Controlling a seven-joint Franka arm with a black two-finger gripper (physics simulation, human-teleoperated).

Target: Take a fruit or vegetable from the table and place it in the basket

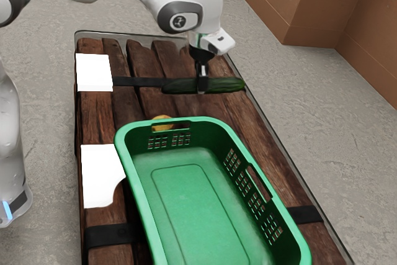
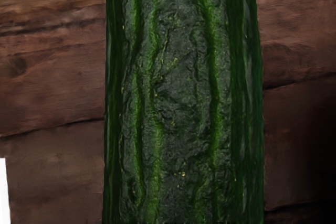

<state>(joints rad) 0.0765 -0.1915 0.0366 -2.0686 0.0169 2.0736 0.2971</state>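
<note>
Probably first hazard: basket (image 1: 186, 206), near end of table (image 1: 93, 125); its rim catches the cucumber (image 1: 226, 84) if I carry low. Second: yellow fruit (image 1: 162, 127), just beyond that rim, knocked by the same pass. Third: cucumber, towards the far edge, tipping if lifted off-centre. It lies crosswise at my pincer (image 1: 201, 90); whether gripped, I can't tell.
</note>
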